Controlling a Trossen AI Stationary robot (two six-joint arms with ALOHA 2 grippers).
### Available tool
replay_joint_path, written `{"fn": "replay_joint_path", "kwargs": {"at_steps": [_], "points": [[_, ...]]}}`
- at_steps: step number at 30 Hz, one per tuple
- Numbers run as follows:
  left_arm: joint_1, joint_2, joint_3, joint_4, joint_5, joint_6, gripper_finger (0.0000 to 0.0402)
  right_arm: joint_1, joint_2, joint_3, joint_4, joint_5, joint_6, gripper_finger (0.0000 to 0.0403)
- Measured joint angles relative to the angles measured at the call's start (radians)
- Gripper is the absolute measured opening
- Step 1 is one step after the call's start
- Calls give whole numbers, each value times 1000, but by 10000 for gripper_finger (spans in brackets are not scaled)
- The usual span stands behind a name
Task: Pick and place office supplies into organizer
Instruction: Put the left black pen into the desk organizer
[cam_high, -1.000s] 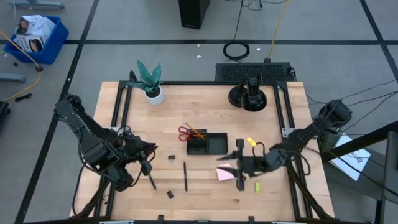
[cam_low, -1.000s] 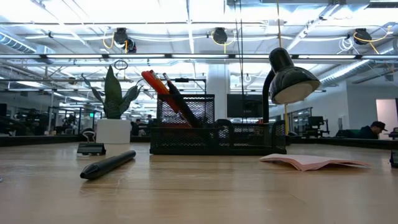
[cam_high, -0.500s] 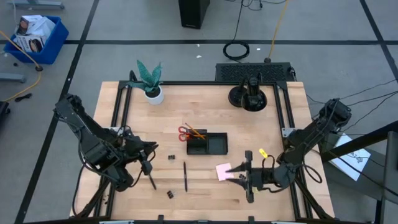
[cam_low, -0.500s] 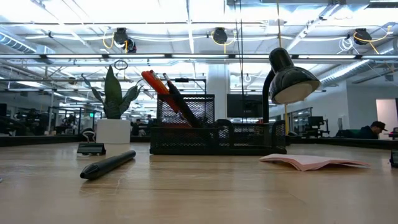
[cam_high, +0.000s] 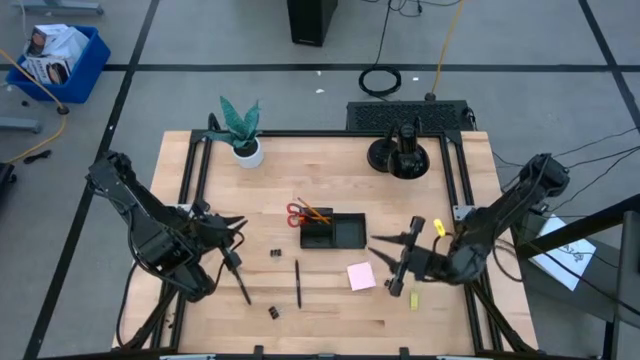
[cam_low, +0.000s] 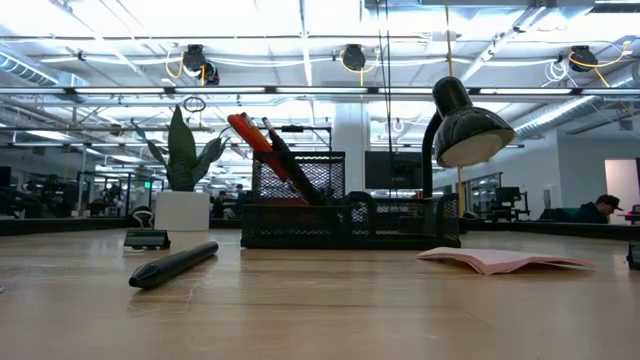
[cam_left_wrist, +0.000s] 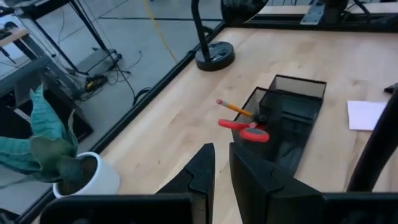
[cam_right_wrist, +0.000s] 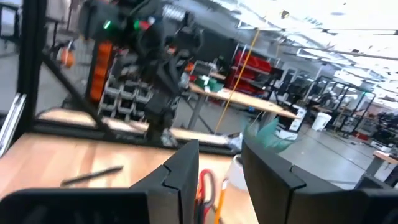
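Since the earlier frame the right gripper (cam_high: 388, 266) has swung up and back from the tabletop's near edge. It now hangs just right of the pink sticky-note pad (cam_high: 361, 276). The pad has not shifted, and the left gripper has visibly turned.

Right gripper: the right wrist view shows its fingers (cam_right_wrist: 180, 168) well apart with nothing between them, and the camera looks level into the room, not down at the work. I judge the step in hand to be a move back to the right, away from the pad.

1. To pick the pad, I would first pitch the wrist down until the pad fills the view.
2. The pad lies flat on the tabletop (cam_high: 330, 170), and the low view shows its top sheet slightly raised. I would bring one finger under that raised edge; pressing straight down would probably miss the grip.
3. I would close slowly, since thin paper may slide or buckle.
4. I would then carry it left to the organizer (cam_high: 348, 232), which stands near the pad, and choose the open low compartment. The scissors (cam_high: 296, 213) and pencil (cam_high: 316, 213) already lean out of the tall end.

Left gripper (cam_high: 232, 262): it is at the left side, fingers (cam_left_wrist: 202, 168) a narrow slot apart and empty in its wrist view. A black pen (cam_high: 242, 287) shows just beside it, and I cannot tell whether they touch. A second pen (cam_high: 297, 283) lies loose between this gripper and the pad
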Motion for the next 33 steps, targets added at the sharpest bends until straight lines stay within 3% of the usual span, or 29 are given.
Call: {"fn": "replay_joint_path", "kwargs": {"at_steps": [8, 13, 20, 25, 33], "points": [[5, -1, 0, -1, 46, -141, 53, -30, -124, 0, 99, 1, -158, 116], [22, -1, -1, 42, 151, -277, 53, -36, -196, 0, 140, 0, -174, 116], [29, -1, -1, 238, 444, -447, 53, -35, -263, 0, 154, 0, -94, 116], [2, 0, -1, 310, 653, -677, 53, -25, -271, 0, 154, 0, -84, 116], [-47, 84, -1, 310, 745, -1070, 53, -9, -272, 0, 154, 0, -94, 116]]}}
